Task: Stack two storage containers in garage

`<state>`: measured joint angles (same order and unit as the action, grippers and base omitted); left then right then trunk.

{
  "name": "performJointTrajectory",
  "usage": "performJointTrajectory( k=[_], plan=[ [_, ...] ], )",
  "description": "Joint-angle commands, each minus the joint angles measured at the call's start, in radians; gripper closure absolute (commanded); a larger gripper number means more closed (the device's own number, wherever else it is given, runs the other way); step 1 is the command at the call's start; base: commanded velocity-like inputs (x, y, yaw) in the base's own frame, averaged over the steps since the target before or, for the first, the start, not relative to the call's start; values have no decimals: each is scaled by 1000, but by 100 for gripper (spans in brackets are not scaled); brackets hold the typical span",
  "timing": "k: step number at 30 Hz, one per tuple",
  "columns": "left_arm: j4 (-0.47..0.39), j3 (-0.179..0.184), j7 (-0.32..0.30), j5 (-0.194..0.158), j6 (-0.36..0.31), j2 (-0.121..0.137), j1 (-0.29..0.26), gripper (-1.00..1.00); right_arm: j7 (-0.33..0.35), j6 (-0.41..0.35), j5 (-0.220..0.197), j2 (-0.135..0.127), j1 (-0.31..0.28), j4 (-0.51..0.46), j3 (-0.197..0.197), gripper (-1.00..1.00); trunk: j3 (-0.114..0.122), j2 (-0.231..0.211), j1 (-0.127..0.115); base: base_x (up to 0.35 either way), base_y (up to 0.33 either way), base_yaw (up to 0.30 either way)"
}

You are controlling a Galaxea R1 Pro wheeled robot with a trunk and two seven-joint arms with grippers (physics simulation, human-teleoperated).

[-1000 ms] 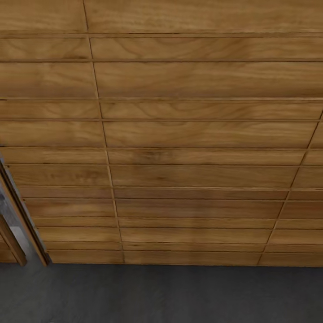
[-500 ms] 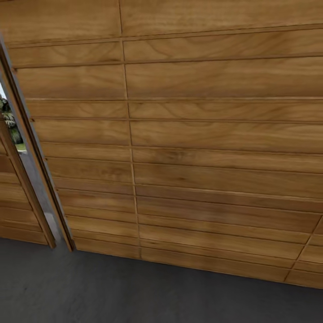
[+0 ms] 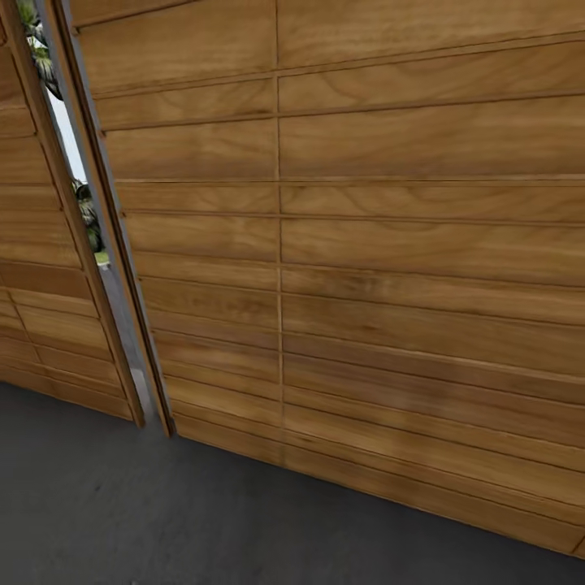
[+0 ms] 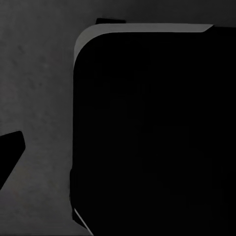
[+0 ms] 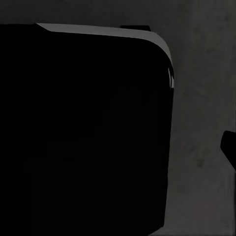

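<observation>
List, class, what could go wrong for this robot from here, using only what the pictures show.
1. The slatted wooden door stands close ahead, so rolling forward could hit it.
2. A narrow gap beside the door opens outdoors; steering there would leave the garage.
3. Over the dark concrete floor, both wrist views are mostly dark, so clearance is hard to judge.

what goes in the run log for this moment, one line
place: garage | ahead: slatted wooden door | door gap: daylight, greenery | floor: dark concrete

Before me stands the garage's wide door (image 3: 390, 268) of horizontal wooden slats, upright, a narrow gap at ten o'clock. The floor (image 3: 162, 520), dark grey speckled concrete, lies at six o'clock.
</observation>
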<state>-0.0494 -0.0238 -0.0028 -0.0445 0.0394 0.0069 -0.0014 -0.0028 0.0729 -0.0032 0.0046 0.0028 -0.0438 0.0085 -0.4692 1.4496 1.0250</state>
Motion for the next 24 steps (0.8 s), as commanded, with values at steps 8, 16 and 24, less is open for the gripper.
performJointTrajectory(
  k=[8, 16, 24],
  plan=[
    [-1, -2, 0, -5, 2, 0, 0, -100, 0, 1, 0, 0, 0, -1, 1, -100, -1, 0, 0, 0, 0, 300],
    [0, -2, 0, -5, 2, 0, 0, -100, 0, 1, 0, 0, 0, -1, 1, -100, -1, 0, 0, 0, 0, 300],
    [-12, -3, 0, -7, 8, -3, 0, -100, 0, 2, -1, 0, 0, -1, 2, -100, -1, 0, 0, 0, 0, 300]
  ],
)
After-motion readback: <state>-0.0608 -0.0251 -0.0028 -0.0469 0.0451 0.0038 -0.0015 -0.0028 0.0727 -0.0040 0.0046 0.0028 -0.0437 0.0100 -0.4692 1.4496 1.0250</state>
